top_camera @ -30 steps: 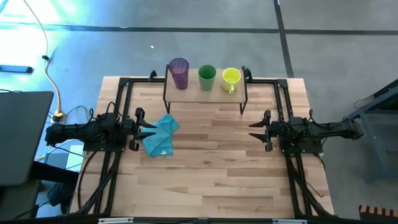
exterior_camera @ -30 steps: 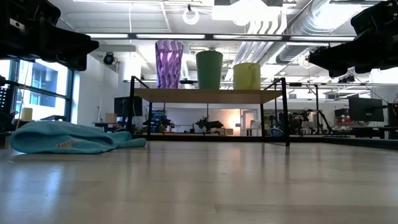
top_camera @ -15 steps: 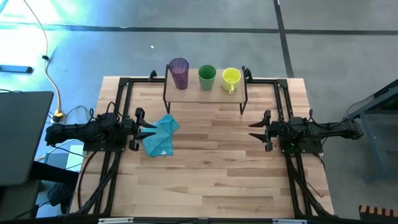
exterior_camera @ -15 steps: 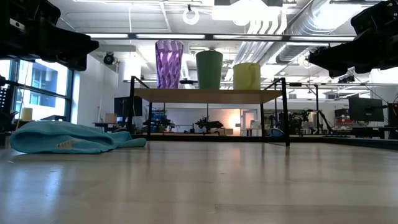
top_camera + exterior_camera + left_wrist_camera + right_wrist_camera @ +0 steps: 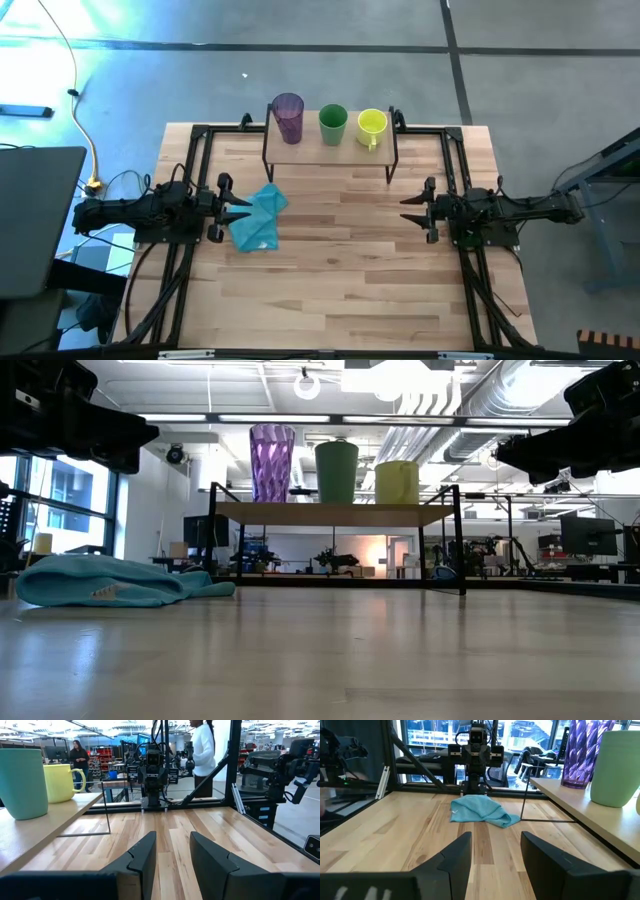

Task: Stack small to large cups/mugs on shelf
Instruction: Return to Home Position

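Three cups stand upright in a row on the shelf (image 5: 330, 153) at the table's far edge: the purple tumbler (image 5: 288, 118) at the left, the green cup (image 5: 333, 124) in the middle, the yellow-green mug (image 5: 371, 126) at the right, its handle toward the near side. They also show in the low view: tumbler (image 5: 271, 461), green cup (image 5: 336, 471), mug (image 5: 397, 481). My left gripper (image 5: 243, 207) is open and empty at the table's left, above a cloth. My right gripper (image 5: 406, 209) is open and empty at the table's right.
A light blue cloth (image 5: 258, 218) lies crumpled on the table under my left gripper's fingertips. The shelf stands on thin black legs (image 5: 389, 165). Black frame rails (image 5: 196, 150) run along the table's sides. People stand in the room beyond (image 5: 204, 750).
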